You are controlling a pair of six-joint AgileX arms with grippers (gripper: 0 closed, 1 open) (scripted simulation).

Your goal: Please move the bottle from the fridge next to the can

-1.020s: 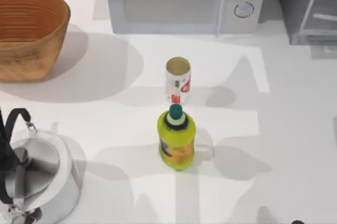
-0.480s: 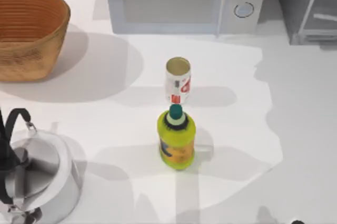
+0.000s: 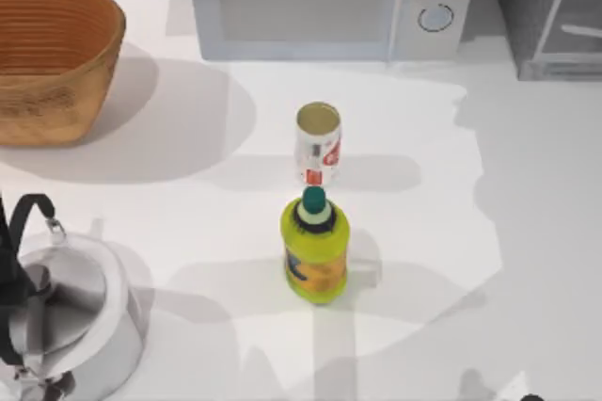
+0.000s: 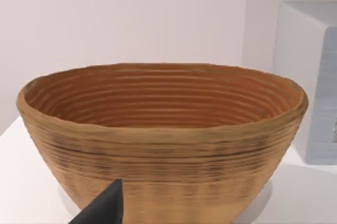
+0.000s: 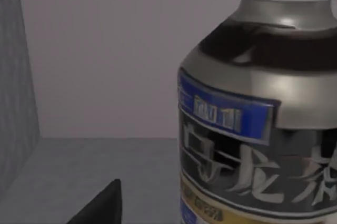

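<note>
Bottle point(image 5: 263, 113) looms close before the right gripper's dark fingertip point(image 5: 102, 205), standing on the fridge's point(image 3: 550, 10) grey floor; whether those fingers are spread, I cannot tell. Farther off, the can point(image 3: 318, 145) stands mid-table behind a yellow-green bottle point(image 3: 315, 246). The left gripper faces the basket point(image 4: 163, 140).

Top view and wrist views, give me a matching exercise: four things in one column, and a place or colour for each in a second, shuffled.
Things:
1. basket
2. can
3. kettle
4. dark bottle

Places or colours:
A. white with red markings, just behind the yellow-green bottle
B. silver, at the table's near left corner
C. woven brown, at the table's far left
D. white cap, close in front of the right wrist camera, grey walls around it

Pairs: 1-C, 2-A, 3-B, 4-D
</note>
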